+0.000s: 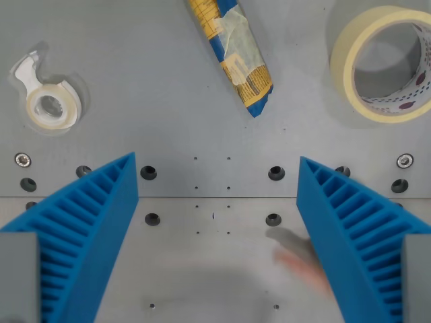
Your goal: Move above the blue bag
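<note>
The blue bag is lying flat on the grey tabletop, showing at the top of the wrist view just to the right of centre, its upper part running out of the picture and its pointed blue end slanting down toward the wrist view's right. It is crumpled, with yellow and pale printing over the blue. The hand is hanging with its two blue ribbed fingers spread wide and holding nothing, and bare tabletop with bolt holes is showing between them. The bag is sitting well apart from that gap, so the approach step is looking unfinished: the hand is not yet standing over the bag. The next move is probably calling for a shift toward the top of the view, and slightly to its right, until the bag is lying centred between the fingers. A small tape dispenser is resting at the wrist view's left and a wide masking tape roll at its upper right, both clear of that path
</note>
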Motion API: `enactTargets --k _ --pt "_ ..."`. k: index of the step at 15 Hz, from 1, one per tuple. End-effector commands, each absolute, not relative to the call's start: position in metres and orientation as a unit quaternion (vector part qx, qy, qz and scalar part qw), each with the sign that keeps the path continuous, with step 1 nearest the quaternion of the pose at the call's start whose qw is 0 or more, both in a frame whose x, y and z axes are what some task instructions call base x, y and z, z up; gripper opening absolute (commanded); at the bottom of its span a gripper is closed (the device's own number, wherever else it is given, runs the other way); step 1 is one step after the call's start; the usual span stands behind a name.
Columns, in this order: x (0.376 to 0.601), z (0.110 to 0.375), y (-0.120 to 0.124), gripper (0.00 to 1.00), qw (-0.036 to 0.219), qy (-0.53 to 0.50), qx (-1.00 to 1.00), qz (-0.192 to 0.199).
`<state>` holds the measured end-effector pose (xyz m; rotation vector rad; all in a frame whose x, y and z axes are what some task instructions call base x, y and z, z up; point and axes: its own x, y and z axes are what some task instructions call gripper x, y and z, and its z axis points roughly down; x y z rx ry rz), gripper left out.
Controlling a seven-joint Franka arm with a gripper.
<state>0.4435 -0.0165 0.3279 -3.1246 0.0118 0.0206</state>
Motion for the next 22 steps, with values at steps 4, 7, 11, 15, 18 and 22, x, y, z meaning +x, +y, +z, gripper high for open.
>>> enactTargets --k 4,7,11,15,18,22 --pt "0.444 0.327 -0.017 1.0 0.009 -0.012 -1.0 0.003" --pt "0.446 0.322 -0.017 1.0 0.01 -0.029 -1.0 0.0" --pt "0.449 0.312 -0.017 1.0 0.009 -0.056 -0.998 -0.004" --pt "0.453 0.298 -0.017 1.0 0.008 -0.089 -0.996 -0.01" --pt "0.456 0.285 -0.017 1.0 0.007 -0.115 -0.993 -0.016" --pt "0.462 0.266 -0.016 1.0 0.005 -0.152 -0.988 -0.021"
